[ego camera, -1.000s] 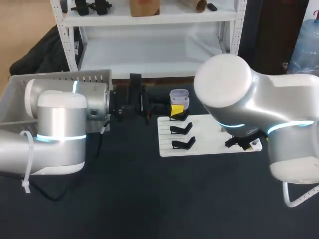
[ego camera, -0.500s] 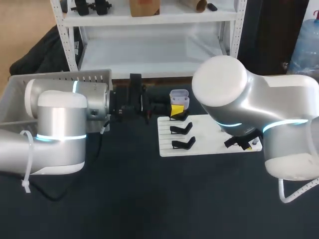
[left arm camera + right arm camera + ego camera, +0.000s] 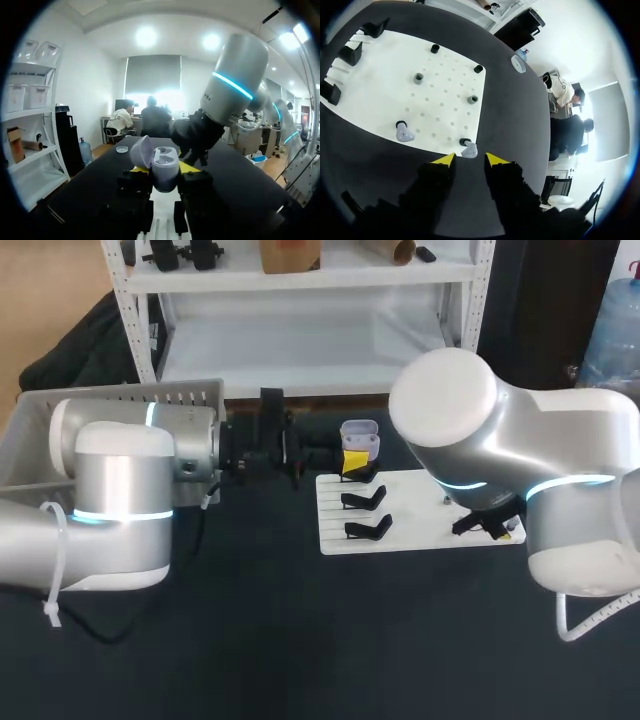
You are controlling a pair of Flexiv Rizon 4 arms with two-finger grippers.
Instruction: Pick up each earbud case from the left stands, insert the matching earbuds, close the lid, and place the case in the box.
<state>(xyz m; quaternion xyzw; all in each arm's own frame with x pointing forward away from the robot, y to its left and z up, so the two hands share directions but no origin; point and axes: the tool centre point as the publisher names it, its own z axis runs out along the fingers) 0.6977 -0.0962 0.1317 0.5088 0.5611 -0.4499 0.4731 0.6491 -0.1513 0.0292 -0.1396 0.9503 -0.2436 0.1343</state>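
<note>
My left gripper [image 3: 164, 172] is shut on an open lavender earbud case [image 3: 161, 165], whose lid is tipped back. In the head view the earbud case [image 3: 359, 434] is held upright just behind the white board [image 3: 420, 512]. My right gripper [image 3: 469, 159] hangs low over the board's near right corner, its yellow tips apart. A lavender earbud [image 3: 469, 149] by a black peg lies just ahead of the gap between the tips, not touching them. A second earbud [image 3: 404, 133] lies further along the same board edge. My right gripper [image 3: 487, 528] is partly hidden under its arm in the head view.
Three black stands [image 3: 365, 500] [image 3: 367, 529] stand empty on the board's left side. Small black and grey pegs [image 3: 473, 99] dot the board. A grey crate [image 3: 120, 393] sits at the back left, behind my left arm.
My right arm has shifted slightly over the board's right edge. My left arm and the case have not moved.
</note>
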